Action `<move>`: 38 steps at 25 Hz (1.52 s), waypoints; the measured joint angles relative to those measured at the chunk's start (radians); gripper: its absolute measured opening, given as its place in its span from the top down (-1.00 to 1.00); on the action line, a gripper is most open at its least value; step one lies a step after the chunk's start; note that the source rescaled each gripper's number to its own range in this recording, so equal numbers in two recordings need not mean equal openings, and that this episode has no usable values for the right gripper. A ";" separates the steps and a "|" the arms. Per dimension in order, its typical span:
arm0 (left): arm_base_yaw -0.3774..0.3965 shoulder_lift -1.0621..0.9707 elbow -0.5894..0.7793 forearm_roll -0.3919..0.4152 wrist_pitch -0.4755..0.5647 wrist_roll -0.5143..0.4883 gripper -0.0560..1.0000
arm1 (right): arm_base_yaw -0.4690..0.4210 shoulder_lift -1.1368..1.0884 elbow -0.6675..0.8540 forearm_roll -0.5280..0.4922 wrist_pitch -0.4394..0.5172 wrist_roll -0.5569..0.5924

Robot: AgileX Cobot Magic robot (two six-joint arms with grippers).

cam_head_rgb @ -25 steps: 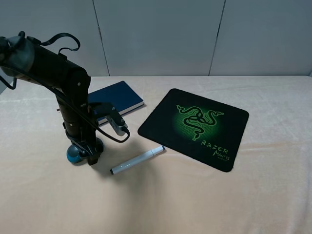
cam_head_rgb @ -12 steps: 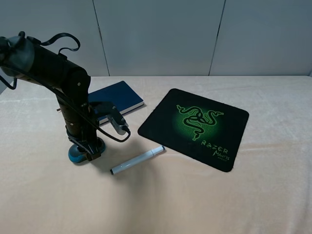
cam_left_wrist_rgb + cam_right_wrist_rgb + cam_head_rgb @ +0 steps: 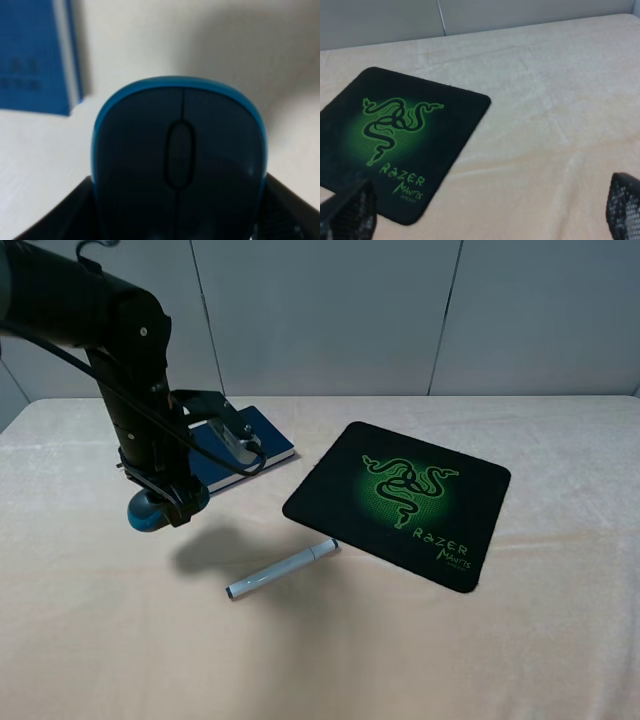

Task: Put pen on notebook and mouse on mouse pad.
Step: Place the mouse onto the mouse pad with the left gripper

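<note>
**Mouse in the left gripper's grasp, off the table**

Exterior high view: one arm shows, on the left; the left gripper [image 3: 166, 508] points down with its jaws closed on the sides of the one mouse [image 3: 146, 512], part-way open to the mouse's width; the mouse hangs clear of the cream table [image 3: 480, 650], with its shadow [image 3: 215, 548] on the cloth nearby. One notebook [image 3: 258, 436] lies flat behind the arm, partly hidden by it. One mouse pad [image 3: 400, 502] lies flat to the right of the notebook, apart from it, with nothing on it. One pen [image 3: 282, 569] lies on the cloth, its capped end just beside the pad's near left edge; it touches neither the notebook nor the mouse.

Left wrist view: the mouse [image 3: 180, 160] fills the middle, dark top and teal rim; two black fingers [image 3: 62, 220] press on its two sides; a corner of the blue notebook [image 3: 32, 55] lies on the table beyond it.

Right wrist view: the right gripper [image 3: 487, 212] stands wide open, its two fingers [image 3: 351, 210] at opposite edges with nothing between them; the mouse pad [image 3: 405, 135], with its green logo, lies on the cloth ahead.
</note>
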 joint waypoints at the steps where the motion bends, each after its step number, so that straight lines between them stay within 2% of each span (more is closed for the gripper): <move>1: 0.000 -0.015 -0.013 0.000 0.022 0.000 -0.04 | 0.000 0.000 0.000 0.000 0.000 0.000; 6: -0.001 -0.047 -0.076 0.000 0.098 0.000 -0.04 | 0.000 0.000 0.000 0.000 0.000 0.000; 11: -0.001 -0.047 -0.132 -0.007 0.100 0.000 -0.04 | 0.000 0.000 0.000 0.000 0.000 0.000; 17: -0.031 0.006 -0.224 -0.076 0.090 0.008 -0.04 | 0.000 0.000 0.000 0.001 0.000 0.000; 28: -0.210 0.330 -0.585 -0.080 0.101 0.011 -0.04 | 0.000 0.000 0.000 0.002 0.000 -0.005; 31: -0.235 0.423 -0.709 -0.089 0.111 0.011 -0.04 | 0.000 0.000 0.000 0.002 0.000 -0.005; 34: -0.245 0.501 -0.821 -0.131 0.106 0.010 -0.04 | 0.000 0.000 0.000 0.002 0.000 -0.005; 38: -0.246 0.581 -0.895 -0.196 0.058 0.010 -0.04 | 0.000 0.000 0.000 0.002 0.000 -0.005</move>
